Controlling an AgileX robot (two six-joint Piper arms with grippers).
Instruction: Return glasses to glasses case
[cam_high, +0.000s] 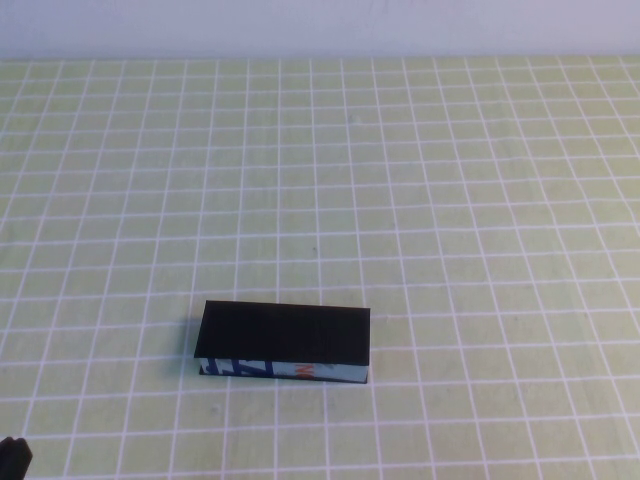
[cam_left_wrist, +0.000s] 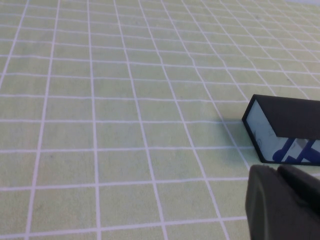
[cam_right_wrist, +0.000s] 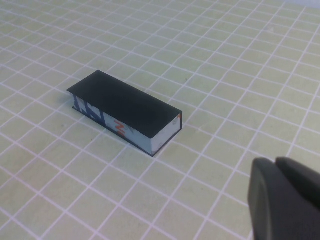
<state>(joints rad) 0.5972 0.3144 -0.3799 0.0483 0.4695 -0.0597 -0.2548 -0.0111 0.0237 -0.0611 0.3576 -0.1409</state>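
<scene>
— At the near left corner of the table, down low: left gripper. Just a sliver of matte black in the high view.

— Open or clenched?

— Cannot tell. In the left wrist view, only a rounded, dull dark-grey lump of it. Holding nothing visible. Apart from the case, on the near left side of it.

— And the right gripper?

— Out of the high view. Shows in its own wrist view as another smooth, rounded black bulk, hovering over the mat, clear of the case. State unreadable there too.

— Next out, the glasses case?

— Glasses case, lying flat on the mat, a little left of centre and towards the near side, long edge running left to right. Crisp rectangular box with sharp corners. Top flap plain matte black, shut flat, so the inside is hidden.

— Front side?

— Facing the robot: a narrow printed strip, blue shapes on white with a small orange-red mark near the middle. Same print seen in the right wrist view. Short ends pale grey-white and smooth, one of them catching the light in the left wrist view.

— Touching anything?

— Only the mat beneath. Thin shadow along the left end.

— Beyond it?

— Table mat: pale yellow-green, lightly mottled, ruled with thin white lines into a square grid, stretching to the far edge. A few tiny dark specks here and there.

— And past that?

— Plain whitish wall along the back, flat and featureless.
</scene>
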